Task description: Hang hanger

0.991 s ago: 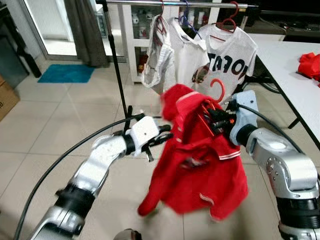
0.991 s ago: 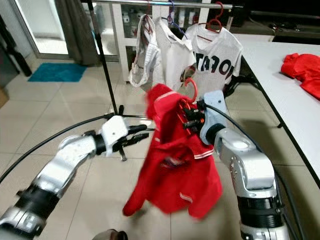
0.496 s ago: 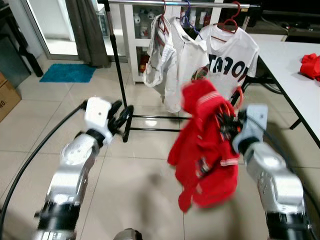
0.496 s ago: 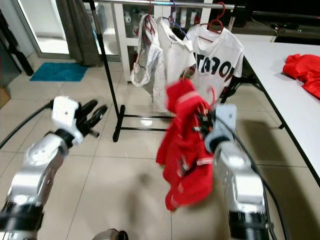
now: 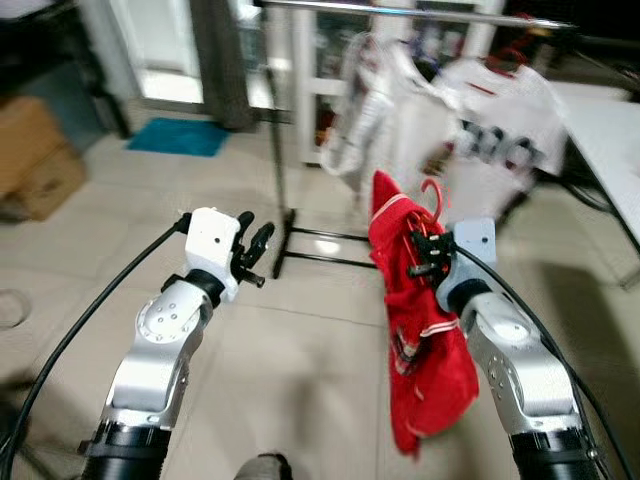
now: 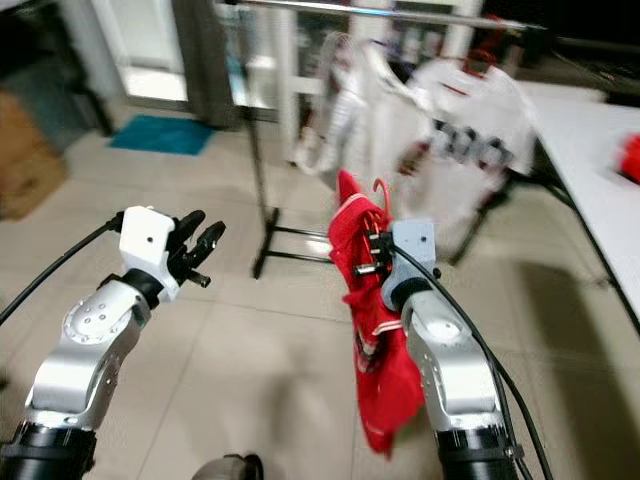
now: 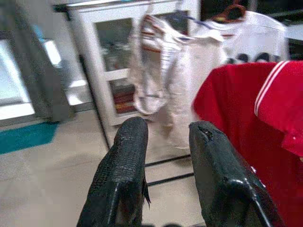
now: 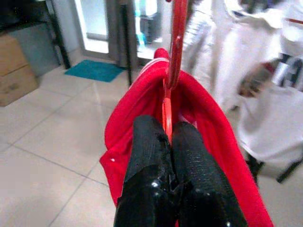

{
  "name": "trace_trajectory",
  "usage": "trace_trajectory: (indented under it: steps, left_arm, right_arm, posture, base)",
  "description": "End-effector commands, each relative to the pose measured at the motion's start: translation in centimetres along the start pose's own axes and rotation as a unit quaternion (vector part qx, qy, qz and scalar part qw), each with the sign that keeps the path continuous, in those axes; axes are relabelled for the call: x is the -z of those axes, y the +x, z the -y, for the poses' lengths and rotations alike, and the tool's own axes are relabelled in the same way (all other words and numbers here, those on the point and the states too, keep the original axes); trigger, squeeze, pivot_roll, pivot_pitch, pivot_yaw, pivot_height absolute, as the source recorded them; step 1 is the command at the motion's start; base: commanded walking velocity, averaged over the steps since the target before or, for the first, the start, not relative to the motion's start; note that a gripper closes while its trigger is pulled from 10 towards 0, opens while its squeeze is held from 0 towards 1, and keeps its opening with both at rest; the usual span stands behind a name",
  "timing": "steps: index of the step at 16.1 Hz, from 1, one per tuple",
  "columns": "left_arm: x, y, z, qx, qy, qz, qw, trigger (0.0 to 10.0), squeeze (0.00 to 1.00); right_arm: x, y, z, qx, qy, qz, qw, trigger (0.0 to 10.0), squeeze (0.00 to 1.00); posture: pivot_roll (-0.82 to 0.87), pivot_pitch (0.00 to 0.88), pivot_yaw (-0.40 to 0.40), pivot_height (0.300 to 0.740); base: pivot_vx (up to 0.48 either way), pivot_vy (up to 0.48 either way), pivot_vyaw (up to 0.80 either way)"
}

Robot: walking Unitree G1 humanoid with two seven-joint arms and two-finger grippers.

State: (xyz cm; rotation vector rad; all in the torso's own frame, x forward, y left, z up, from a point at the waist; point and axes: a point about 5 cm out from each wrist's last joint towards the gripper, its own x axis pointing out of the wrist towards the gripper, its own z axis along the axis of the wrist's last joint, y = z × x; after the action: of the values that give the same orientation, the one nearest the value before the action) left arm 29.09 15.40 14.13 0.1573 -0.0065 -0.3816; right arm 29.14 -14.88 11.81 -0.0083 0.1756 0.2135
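right pincer (image 8: pixel 168 137) clamps red hanger (image 8: pixel 176 42) | left pincer (image 7: pixel 163 156) parted, free

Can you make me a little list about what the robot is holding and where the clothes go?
right gripper: right gripper shut on the red hanger
on the hanger: a red shirt, hanging down
left gripper: left gripper open, holding nothing, raised beside the shirt
clothes rail: metal rail ahead, with white shirts already hung
job left: red hanger is not yet on the rail
floor: pale tiles
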Motion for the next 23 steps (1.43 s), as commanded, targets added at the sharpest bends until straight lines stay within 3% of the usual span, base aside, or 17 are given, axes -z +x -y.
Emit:
trace_trajectory:
  steps: [1,3,6,10,15,23]
  left_arm:
    - [-0.2,0.1,-0.5,-0.012,0.008,-0.003,1.0,10.0,0.0]
    - [-0.2,0.0,-0.9,-0.029,0.012,-0.01,0.999,10.0,0.0]
    - [-0.3,0.1,-1.1,-0.032,0.03,-0.014,0.999,10.0,0.0]
    - [-0.6,0.2,-1.0,-0.035,0.03,-0.012,0.999,10.0,0.0]
    - [-0.6,0.4,-0.5,-0.033,0.011,-0.013,0.999,10.0,0.0]
    - [-0.4,0.3,-0.5,-0.033,0.016,-0.022,0.999,10.0,0.0]
  right_arm:
    - [-1.3,0.4,-0.3,-0.004,0.0,0.033,0.999,10.0,0.0]
    - [-0.8,0.6,-0.2,0.02,0.023,0.03,0.999,10.0,0.0]
    - [0.1,0.8,-0.1,0.052,-0.019,0.009,0.998,10.0,0.0]
    - [-0.2,0.8,-0.3,0.02,0.018,0.025,0.999,10.0,0.0]
    - [-0.6,0.7,-0.8,0.009,0.017,0.035,0.999,10.0,0.0]
    - [-0.4,0.6,-0.9,-0.001,0.02,0.024,1.0,10.0,0.0]
  posture:
    - [-0.02,0.0,0.019,0.74]
    - [-0.01,0.0,0.015,0.74]
    - [-0.01,0.0,0.01,0.74]
    - [-0.01,0.0,0.01,0.74]
    - [-0.01,0.0,0.011,0.74]
    - [-0.01,0.0,0.007,0.74]
  base:
    - [0.36,0.0,0.8]
    - [0.381,0.0,0.0]
    - [0.384,0.0,0.0]
    - [0.382,0.0,0.0]
    - [0.383,0.0,0.0]
    - [0.382,0.0,0.0]
